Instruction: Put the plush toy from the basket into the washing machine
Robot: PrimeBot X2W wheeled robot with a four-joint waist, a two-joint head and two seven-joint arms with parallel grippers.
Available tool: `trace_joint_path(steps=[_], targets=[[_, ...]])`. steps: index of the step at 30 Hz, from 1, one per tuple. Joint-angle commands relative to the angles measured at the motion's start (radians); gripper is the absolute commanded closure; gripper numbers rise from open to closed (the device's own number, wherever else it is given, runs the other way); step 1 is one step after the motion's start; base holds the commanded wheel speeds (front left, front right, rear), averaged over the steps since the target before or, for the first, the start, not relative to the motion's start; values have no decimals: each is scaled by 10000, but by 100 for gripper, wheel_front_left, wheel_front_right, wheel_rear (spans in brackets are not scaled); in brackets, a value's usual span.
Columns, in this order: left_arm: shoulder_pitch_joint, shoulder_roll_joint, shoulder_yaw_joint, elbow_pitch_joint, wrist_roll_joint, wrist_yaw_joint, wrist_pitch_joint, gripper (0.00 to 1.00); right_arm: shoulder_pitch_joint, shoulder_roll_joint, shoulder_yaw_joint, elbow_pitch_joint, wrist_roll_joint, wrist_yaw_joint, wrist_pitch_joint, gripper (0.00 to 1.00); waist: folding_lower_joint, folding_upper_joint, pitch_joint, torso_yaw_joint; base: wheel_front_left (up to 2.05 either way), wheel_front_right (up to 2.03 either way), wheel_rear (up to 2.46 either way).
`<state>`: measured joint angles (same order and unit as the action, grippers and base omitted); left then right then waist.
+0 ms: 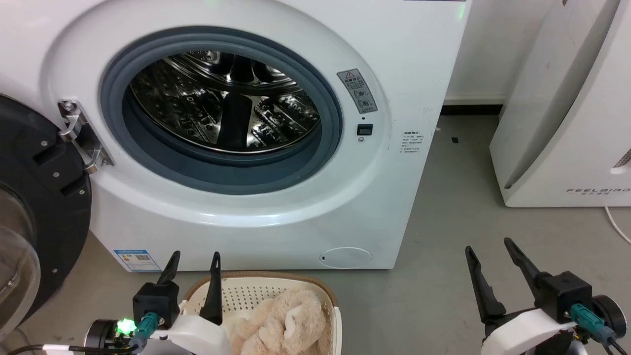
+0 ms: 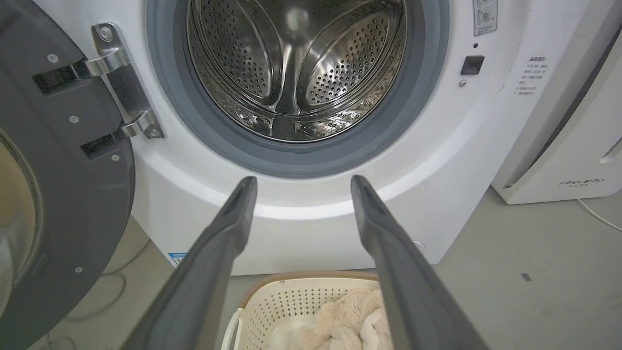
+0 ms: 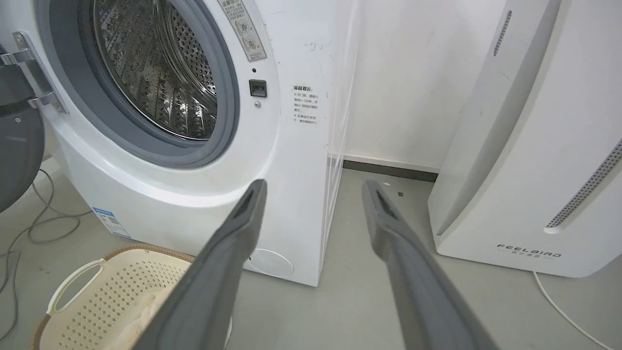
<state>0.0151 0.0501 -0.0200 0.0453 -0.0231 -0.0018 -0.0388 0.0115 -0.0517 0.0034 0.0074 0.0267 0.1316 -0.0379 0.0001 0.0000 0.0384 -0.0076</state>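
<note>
The shaggy cream-beige plush toy lies in the cream perforated basket on the floor before the washing machine; toy and basket also appear in the left wrist view. The washer's door hangs swung open at the left, and the steel drum looks bare inside. My left gripper hovers open over the basket's left rim, nothing between its fingers. Over bare floor to the right, my right gripper is open and holds nothing. The basket sits lower left in the right wrist view.
A white FEELBIRD appliance stands to the right of the washer, with a strip of grey floor between them. A white cable trails from it. Loose cables lie on the floor under the open door.
</note>
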Motion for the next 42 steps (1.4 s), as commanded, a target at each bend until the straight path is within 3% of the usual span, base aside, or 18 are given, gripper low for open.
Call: trace_joint_path(steps=[1,42], targets=[[-154,2,-33,62,-69,24,-84,0,-136,3,-21,-33,62,-2,-103,0,0,0,37,-12,0,0,0],[-2187,80,-778,3224,-594,-376,-920,0,-787,7,-28,-199,488,-5,-956,0,0,0,2159,-452,0,0,0]])
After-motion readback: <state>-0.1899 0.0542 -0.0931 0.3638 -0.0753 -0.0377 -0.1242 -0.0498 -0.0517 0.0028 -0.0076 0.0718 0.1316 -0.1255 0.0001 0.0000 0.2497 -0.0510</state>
